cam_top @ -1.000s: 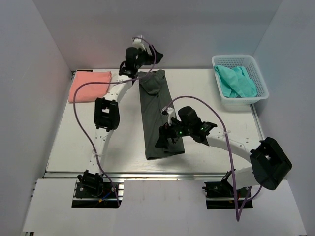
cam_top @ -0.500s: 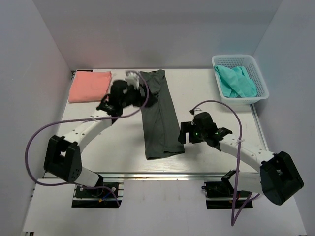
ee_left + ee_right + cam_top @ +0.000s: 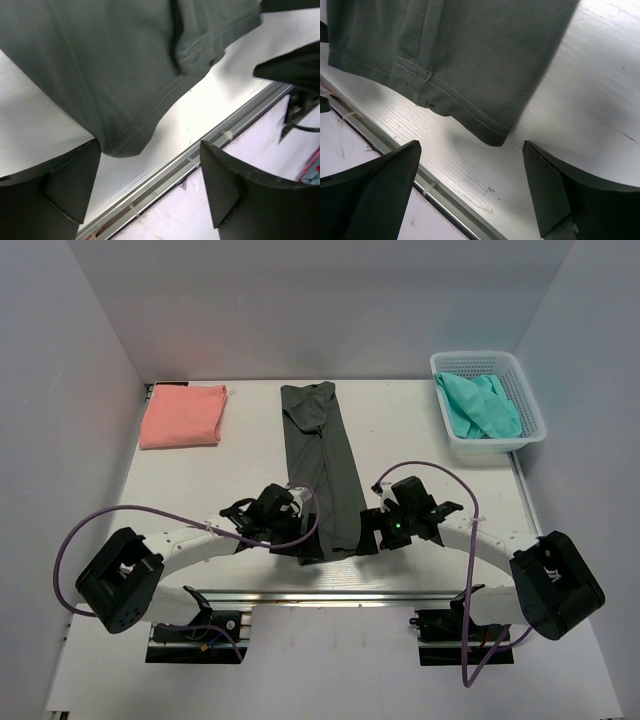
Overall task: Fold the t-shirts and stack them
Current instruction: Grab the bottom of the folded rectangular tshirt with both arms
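Top external | left gripper [image 3: 302,537] spread at charcoal t-shirt [image 3: 322,445] hem | right gripper [image 3: 372,529] spread

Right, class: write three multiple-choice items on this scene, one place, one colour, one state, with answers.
1. Where on the table is the pink shirt? A far-left corner B near-right corner C middle
2. The shirts in the basket are: A pink B teal C grey
3. The jaws at the grey shirt's near hem are: A open B shut on it C shut, empty
Answers: 1 A, it lies at the back left; 2 B, teal cloth fills the basket; 3 A, both wrist views show wide gaps.
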Motion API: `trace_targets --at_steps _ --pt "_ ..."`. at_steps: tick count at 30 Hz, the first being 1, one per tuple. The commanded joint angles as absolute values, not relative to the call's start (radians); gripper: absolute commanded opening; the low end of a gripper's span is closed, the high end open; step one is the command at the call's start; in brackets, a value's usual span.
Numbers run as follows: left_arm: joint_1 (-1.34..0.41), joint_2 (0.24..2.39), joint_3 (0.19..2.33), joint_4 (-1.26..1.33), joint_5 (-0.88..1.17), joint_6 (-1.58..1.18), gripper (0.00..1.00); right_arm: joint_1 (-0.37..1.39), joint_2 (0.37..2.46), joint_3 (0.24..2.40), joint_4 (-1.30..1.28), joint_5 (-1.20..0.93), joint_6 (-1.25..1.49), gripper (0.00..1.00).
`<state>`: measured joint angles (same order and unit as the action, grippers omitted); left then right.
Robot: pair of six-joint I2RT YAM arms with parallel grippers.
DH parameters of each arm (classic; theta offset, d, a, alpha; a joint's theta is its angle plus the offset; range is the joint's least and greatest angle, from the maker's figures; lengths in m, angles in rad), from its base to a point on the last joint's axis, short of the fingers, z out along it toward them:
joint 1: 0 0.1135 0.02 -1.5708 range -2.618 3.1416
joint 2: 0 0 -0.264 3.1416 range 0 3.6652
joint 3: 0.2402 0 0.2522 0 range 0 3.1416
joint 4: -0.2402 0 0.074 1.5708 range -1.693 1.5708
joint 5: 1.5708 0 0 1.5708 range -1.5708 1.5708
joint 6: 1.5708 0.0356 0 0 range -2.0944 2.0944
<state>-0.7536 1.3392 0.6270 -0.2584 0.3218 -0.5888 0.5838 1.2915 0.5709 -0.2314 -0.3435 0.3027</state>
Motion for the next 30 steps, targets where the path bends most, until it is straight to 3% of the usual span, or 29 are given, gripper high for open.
trace_targets --at_steps 1,3,9,11,13,14,15,17,20,26,30 --pt "-0.791 1.361 0.627 -0.291 0.275 -0.629 0.86 0.581 1.316 0.560 -0.195 -0.385 0.284 0.86" --pt "-0.804 1.396 0.637 -0.291 0.232 -0.629 0.76 0.581 1.321 0.555 -0.152 -0.380 0.290 0.84" --pt "-0.824 1.468 0.706 -0.397 0.106 -0.629 0.59 0.580 1.374 0.561 -0.120 -0.373 0.316 0.75" --pt "-0.833 1.488 0.716 -0.397 0.106 -0.620 0.52 0.580 1.385 0.563 -0.118 -0.383 0.319 0.58" --pt "-0.833 1.488 0.716 -0.388 0.106 -0.620 0.38 0.581 1.393 0.568 -0.130 -0.399 0.310 0.44" --pt "-0.844 1.497 0.716 -0.388 0.115 -0.620 0.32 0.578 1.393 0.568 -0.135 -0.406 0.304 0.31" --pt "-0.844 1.497 0.716 -0.388 0.115 -0.620 0.18 0.580 1.387 0.569 -0.138 -0.402 0.302 0.25" --pt "-0.853 1.487 0.716 -0.388 0.104 -0.620 0.02 0.581 1.370 0.566 -0.135 -0.400 0.292 0.10" --pt "-0.853 1.477 0.744 -0.370 0.092 -0.620 0.00 0.580 1.355 0.583 -0.121 -0.396 0.291 0.00" --pt "-0.822 1.440 0.805 -0.295 0.092 -0.589 0.00 0.580 1.367 0.687 -0.112 -0.298 0.302 0.00" --pt "-0.798 1.480 0.905 -0.383 -0.018 -0.600 0.00 0.568 1.403 0.796 -0.117 -0.229 0.324 0.00"
